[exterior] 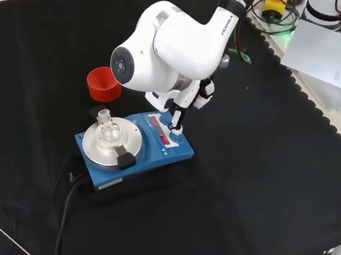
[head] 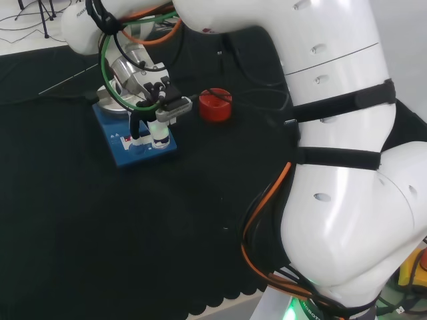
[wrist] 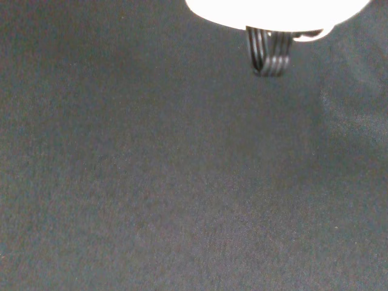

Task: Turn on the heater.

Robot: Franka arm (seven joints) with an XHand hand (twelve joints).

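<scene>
Heater first: a blue, flat, box-shaped hotplate heater (exterior: 154, 157) with a round silver metal top plate sits on the black cloth tabletop (exterior: 262, 196), a little toward nine o'clock of the front view's middle. On the plate stands a small clear glass round-bottomed flask (exterior: 108, 129), hard to make out against the metal. A black block (exterior: 125, 159) lies at the plate's five o'clock edge. A black cable (exterior: 67, 208) leaves the heater's seven o'clock corner and runs off the view's lower edge.

The robot hand (exterior: 182, 107) reaches down onto the heater's front control panel, at three o'clock of the plate in the front view. One straight black-and-white finger (exterior: 176, 119) points down with its tip touching, or just above, a control on the panel; which control cannot be told. The other finger is mostly hidden behind this one and the body of the hand. In the head view the robot hand (head: 160, 110) hangs over the heater (head: 133, 143) with fingers (head: 159, 130) extended downward, nearly closed, grasping nothing.

A red ribbed ring stand (exterior: 104, 83) rests on the cloth at eleven o'clock of the heater, near but apart. A thin pale rod (exterior: 2, 232) lies at the front view's seven o'clock corner, cut off partly by the edge.

The wrist view gives bare black cloth (wrist: 182, 182) and a blurred white part of the robot hand (wrist: 273, 12) with a dark ribbed piece under it.
</scene>
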